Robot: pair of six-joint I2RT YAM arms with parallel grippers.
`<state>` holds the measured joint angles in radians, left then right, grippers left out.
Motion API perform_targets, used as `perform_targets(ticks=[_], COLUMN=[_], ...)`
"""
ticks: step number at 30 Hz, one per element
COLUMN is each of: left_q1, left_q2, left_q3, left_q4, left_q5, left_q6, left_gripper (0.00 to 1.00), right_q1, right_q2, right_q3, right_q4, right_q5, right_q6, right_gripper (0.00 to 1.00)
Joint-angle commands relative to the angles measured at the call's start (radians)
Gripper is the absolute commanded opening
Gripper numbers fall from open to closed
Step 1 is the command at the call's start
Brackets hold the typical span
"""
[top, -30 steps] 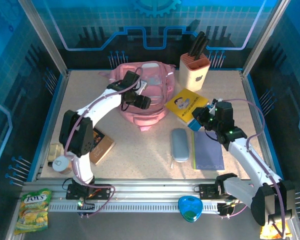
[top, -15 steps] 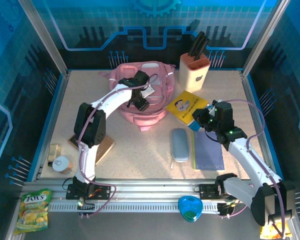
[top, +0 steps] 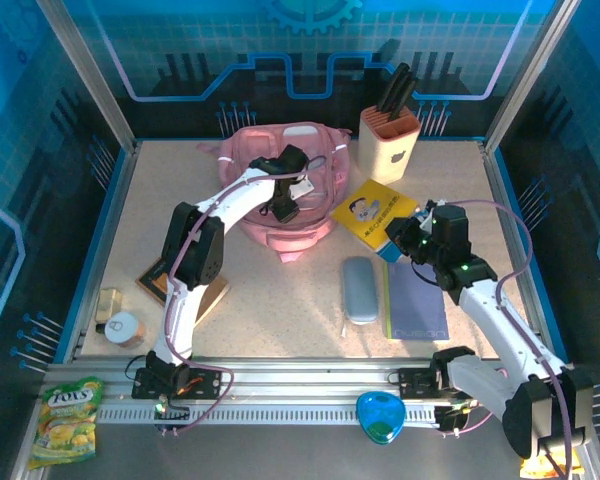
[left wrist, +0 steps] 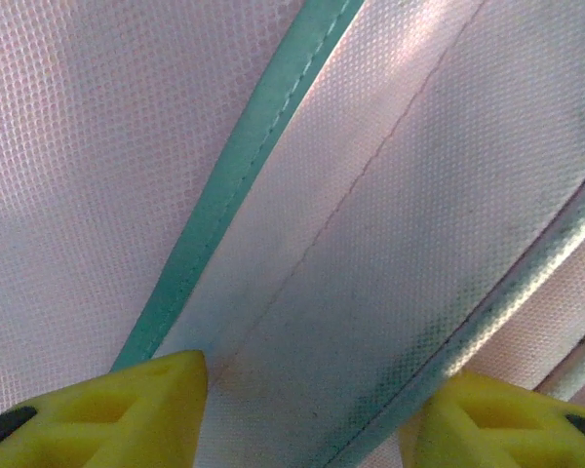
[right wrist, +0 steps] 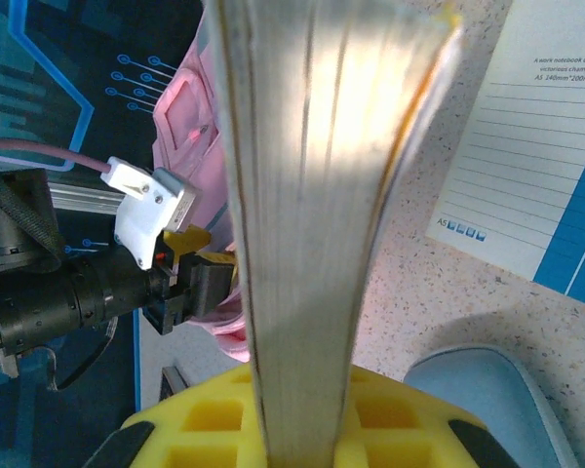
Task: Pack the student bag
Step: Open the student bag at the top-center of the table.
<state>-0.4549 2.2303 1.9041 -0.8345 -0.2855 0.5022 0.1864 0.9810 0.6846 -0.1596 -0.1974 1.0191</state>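
top view: student bag [top: 252, 150] sits at the back of the table [top: 280, 290], left gripper [top: 283, 205] down on it, right gripper [top: 398, 240] clamped on a yellow book [top: 370, 208] beside it. 
left wrist: jaws part-way apart over soft, limp weave, so pinch along the teal piping [left wrist: 244, 166]. 
right wrist: book edge squeezed between the pads.

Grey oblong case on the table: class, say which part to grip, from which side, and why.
Grip the grey case across its narrow middle, coming straight down from above. It lies flat, long and slim with rounded ends, so jaws likely span only its short width.
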Motion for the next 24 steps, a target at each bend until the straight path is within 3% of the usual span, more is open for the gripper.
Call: perform_targets(ticks=[1, 9, 14, 24], left_q1=[-0.004, -0.005, -0.004, -0.006], left_q2=[0.03, -0.038, -0.116, -0.27], left_q3=[0.045, 0.063, 0.06, 0.055], left_q4=[-0.011, -0.015, -0.019, 0.093], left_q5=[-0.041, 0.027, 0.053, 0.055], left_q6=[-0.001, -0.064, -0.123, -0.301], left_gripper=[0.44, 0.11, 0.0, 0.0], right_q1=[-0.016, -0.016, -0.019, -0.018], right_q2=[-0.028, -0.048, -0.077, -0.072], right_q3=[0.026, 0.038, 0.047, 0.052], right_q4=[0.03, -0.003, -0.034, 0.0], right_q5=[0.002, 0.029, 0.059, -0.004], right_q6=[-0.022, -0.042, -0.06, -0.02], right_gripper=[0.06, 0.06, 0.06, 0.06])
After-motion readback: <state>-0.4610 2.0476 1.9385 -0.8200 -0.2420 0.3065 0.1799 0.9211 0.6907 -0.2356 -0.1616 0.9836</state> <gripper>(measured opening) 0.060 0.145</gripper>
